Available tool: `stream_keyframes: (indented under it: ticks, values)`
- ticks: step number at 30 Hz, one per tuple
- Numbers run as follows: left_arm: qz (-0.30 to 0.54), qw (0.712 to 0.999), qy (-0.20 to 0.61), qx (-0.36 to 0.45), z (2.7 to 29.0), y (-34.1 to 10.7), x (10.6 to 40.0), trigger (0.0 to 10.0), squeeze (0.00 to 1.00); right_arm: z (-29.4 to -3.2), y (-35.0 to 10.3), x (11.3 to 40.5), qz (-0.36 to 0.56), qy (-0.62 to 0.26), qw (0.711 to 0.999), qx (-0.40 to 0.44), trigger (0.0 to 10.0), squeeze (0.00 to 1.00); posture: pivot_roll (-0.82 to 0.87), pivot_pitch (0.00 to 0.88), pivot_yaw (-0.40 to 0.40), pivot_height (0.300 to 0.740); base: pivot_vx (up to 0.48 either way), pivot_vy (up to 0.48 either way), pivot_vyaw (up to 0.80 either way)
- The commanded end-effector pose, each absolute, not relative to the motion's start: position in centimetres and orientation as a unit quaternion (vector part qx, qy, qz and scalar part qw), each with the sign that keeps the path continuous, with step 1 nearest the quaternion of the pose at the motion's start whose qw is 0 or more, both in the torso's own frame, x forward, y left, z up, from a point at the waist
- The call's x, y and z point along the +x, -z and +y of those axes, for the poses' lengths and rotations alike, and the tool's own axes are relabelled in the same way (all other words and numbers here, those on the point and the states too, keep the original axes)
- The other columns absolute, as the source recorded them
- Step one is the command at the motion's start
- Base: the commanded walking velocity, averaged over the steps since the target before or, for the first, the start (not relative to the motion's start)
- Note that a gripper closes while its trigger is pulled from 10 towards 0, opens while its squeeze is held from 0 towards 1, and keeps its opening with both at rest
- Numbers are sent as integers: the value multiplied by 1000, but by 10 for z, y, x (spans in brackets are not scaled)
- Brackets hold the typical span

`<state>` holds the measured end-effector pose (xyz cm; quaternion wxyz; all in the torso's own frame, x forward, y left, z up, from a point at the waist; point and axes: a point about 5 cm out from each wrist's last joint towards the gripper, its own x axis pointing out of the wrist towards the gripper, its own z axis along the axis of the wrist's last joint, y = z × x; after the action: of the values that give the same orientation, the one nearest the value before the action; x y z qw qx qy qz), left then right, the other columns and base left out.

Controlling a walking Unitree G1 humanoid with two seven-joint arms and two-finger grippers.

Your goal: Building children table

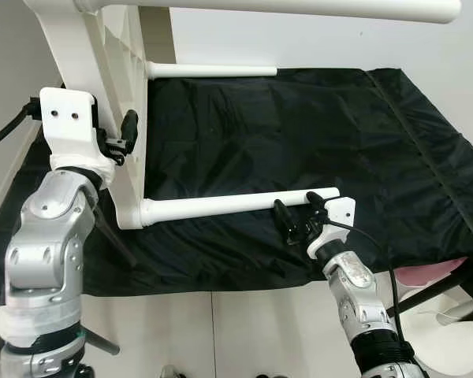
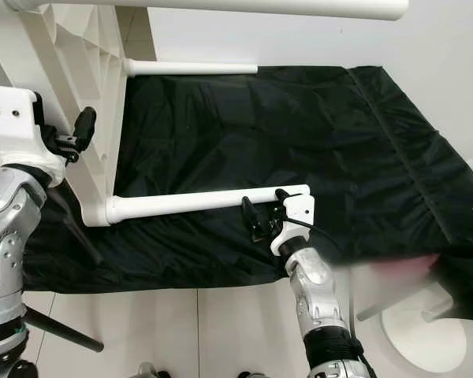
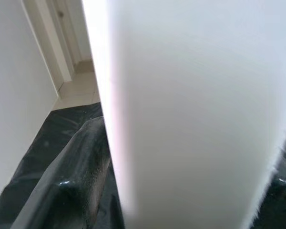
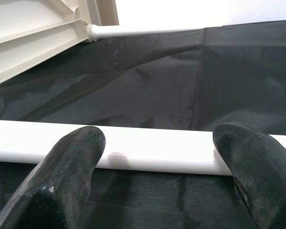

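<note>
Tabletop (image 1: 102, 87), white, stands on edge on black sheet (image 1: 299, 134); three legs fitted, fourth corner unseen. Left gripper (image 1: 124, 135) at tabletop rim. Right gripper (image 1: 299, 213) at near leg (image 1: 221, 206), fingers (image 4: 71, 157) spread along its length. Assembly apparently nearly complete.

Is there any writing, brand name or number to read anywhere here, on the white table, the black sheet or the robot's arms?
None can be read: the white table top, its legs, the black sheet, the left gripper and the right gripper carry no visible text.
</note>
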<state>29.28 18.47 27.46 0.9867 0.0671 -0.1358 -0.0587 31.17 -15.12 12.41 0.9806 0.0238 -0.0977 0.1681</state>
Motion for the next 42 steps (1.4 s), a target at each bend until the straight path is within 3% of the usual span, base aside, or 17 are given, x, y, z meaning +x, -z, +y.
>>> stream_keyframes:
  ticks: [1, 10, 13, 21, 30, 31, 35, 42]
  values:
    - [-137, 968, 193, 86, 169, -278, 284, 10000, 0, -151, -119, 310, -90, -168, 981, 25, 10000, 0, 17, 113, 7, 740, 0, 0, 0]
    - [-96, 959, 246, 104, 179, -282, 268, 10000, 0, -150, -119, 311, -88, -175, 980, 24, 10000, 0, 26, 109, -4, 740, 0, 0, 0]
    - [-48, 947, 294, 122, 187, -277, 247, 10000, 0, -148, -118, 312, -85, -182, 979, 24, 10000, 0, 39, 100, -22, 740, 0, 0, 0]
    - [-17, 947, 297, 117, 193, -278, 232, 10000, 0, -144, -117, 313, -82, -197, 977, 23, 10000, 0, 57, 88, -39, 740, 0, 0, 0]
    - [57, 932, 342, 108, 188, -258, 215, 10000, 0, -138, -118, 317, -81, -212, 974, 23, 10000, 0, 73, 72, -52, 740, 0, 0, 0]
    - [101, 919, 368, 98, 184, -243, 210, 10000, 0, -136, -119, 317, -84, -215, 973, 23, 10000, 0, 77, 67, -52, 740, 0, 0, 0]
    - [138, 901, 402, 88, 171, -224, 205, 10000, 0, -137, -124, 319, -95, -213, 972, 19, 10000, 0, 79, 64, -52, 740, 0, 0, 0]
    - [147, 921, 360, 29, 159, -204, 223, 10000, 0, -138, -131, 322, -109, -201, 973, 25, 10000, 0, 81, 64, -48, 740, 0, 0, 0]
